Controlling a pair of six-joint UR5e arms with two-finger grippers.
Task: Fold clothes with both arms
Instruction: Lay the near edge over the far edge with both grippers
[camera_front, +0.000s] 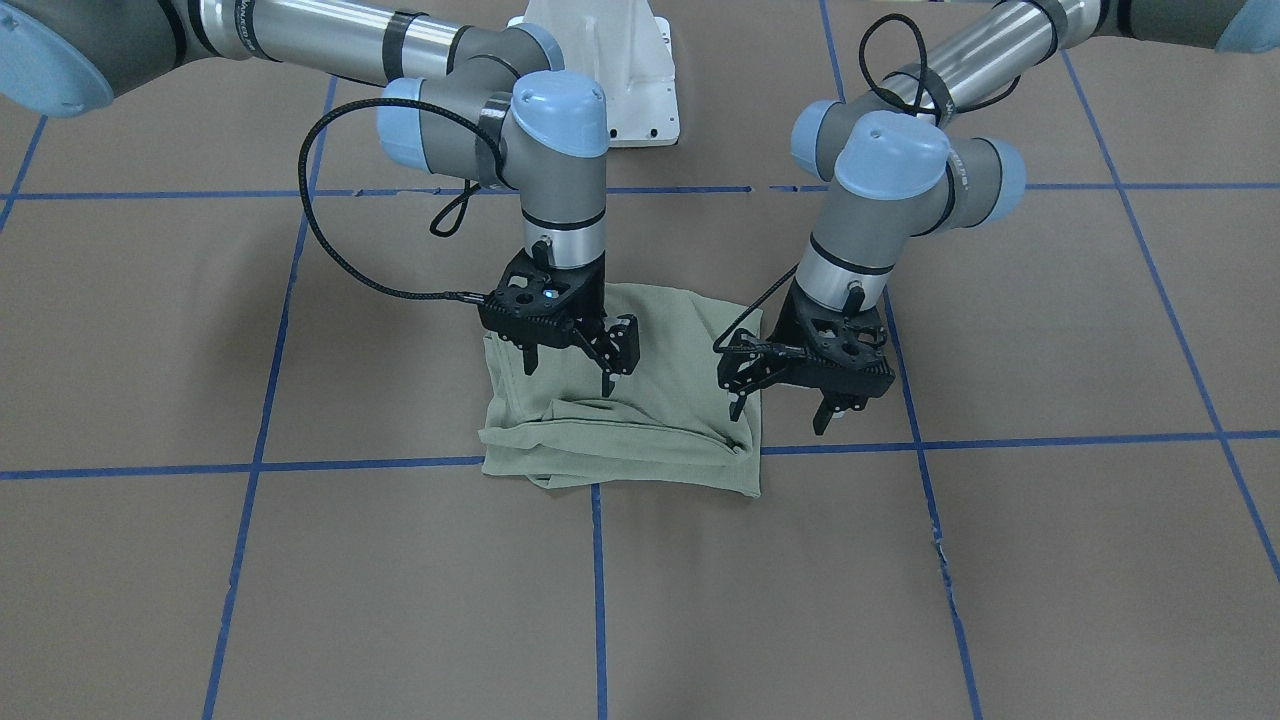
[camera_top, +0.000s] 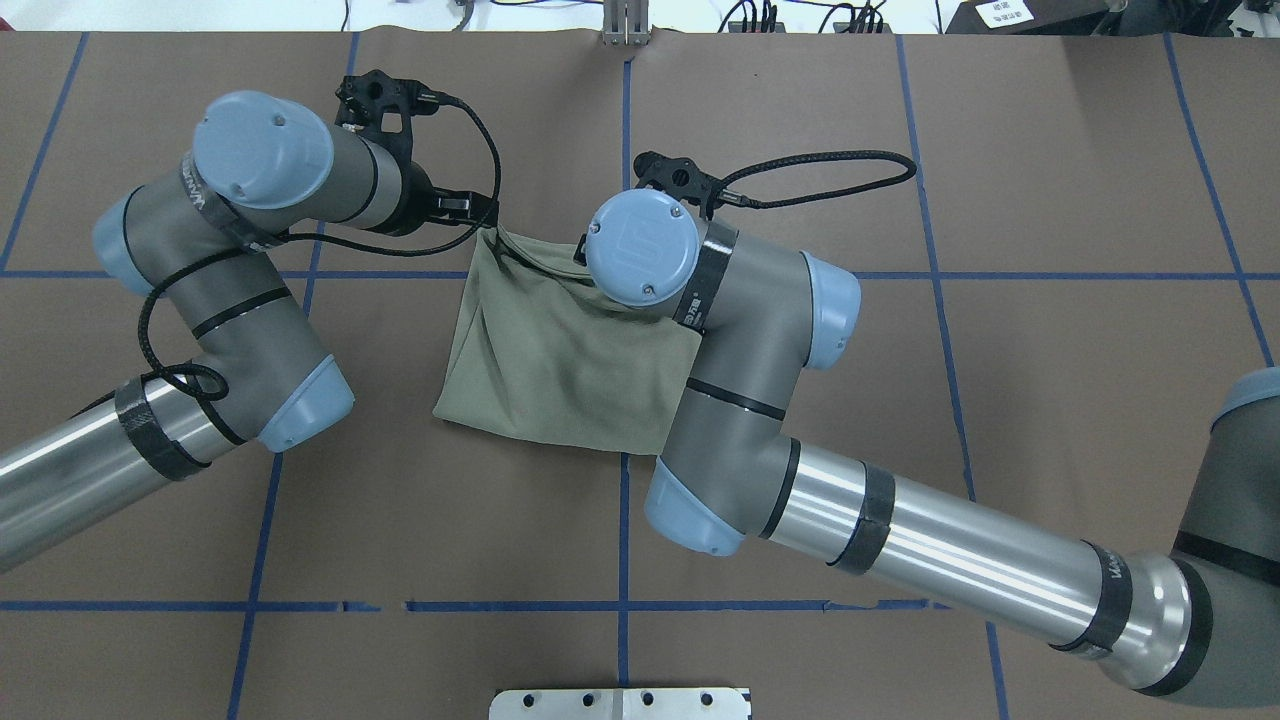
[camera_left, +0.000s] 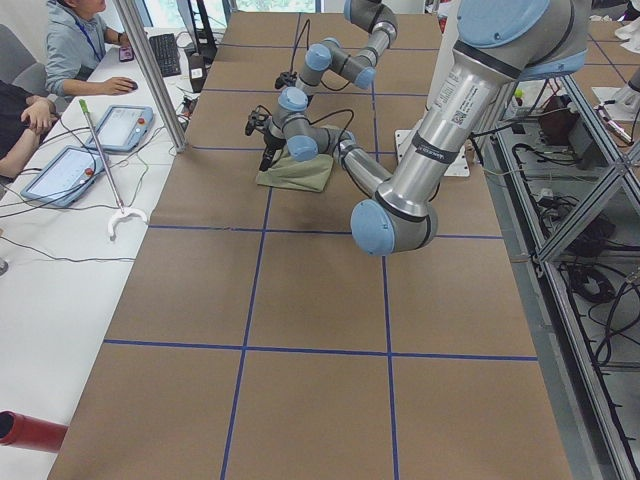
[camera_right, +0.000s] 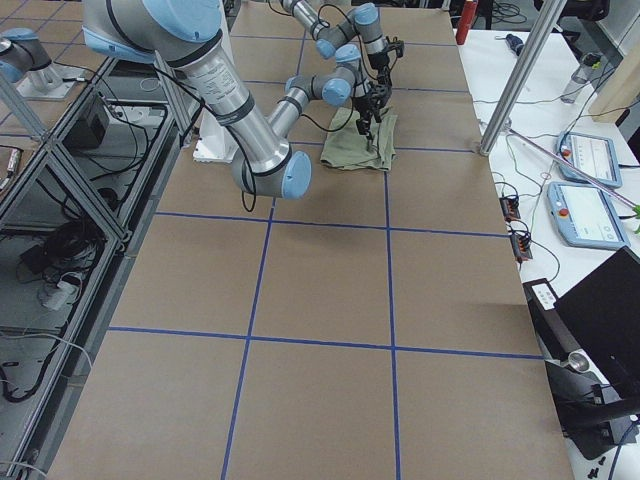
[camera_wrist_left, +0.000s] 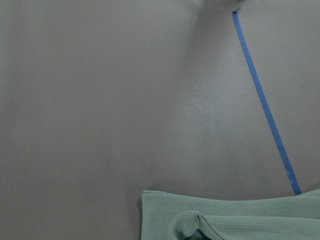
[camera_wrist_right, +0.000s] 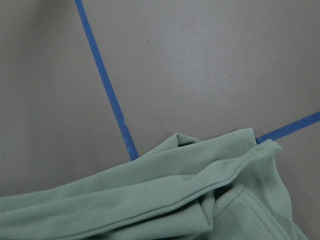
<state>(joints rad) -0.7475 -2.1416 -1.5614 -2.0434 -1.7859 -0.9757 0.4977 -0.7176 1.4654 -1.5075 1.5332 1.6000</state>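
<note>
Nearest the lens, rumpled edge of pale sage-green knit shirt (camera_front: 620, 440), folded square at centre of brown paper-covered table (camera_front: 300, 600), straddling blue tape line (camera_front: 350, 465). Looks soft, light, limp; best pinched at layered corners. Hovering empty, jaws spread wide: black right gripper (camera_front: 567, 380) over cloth, black left gripper (camera_front: 778, 420) just beside its edge.

The grey-and-silver jointed left arm (camera_top: 230, 300), capped in light blue at each joint, is bent sharply at the elbow, and its wrist leans a little outward. Its black two-finger left tool (camera_front: 780, 412) points down, fingers spread and holding nothing. The matching right arm (camera_top: 740, 400) stretches long across, its wrist upright. Its black right tool (camera_front: 567, 375) also points down, fingers parted and empty. The two tools hang near each other without touching.
</note>
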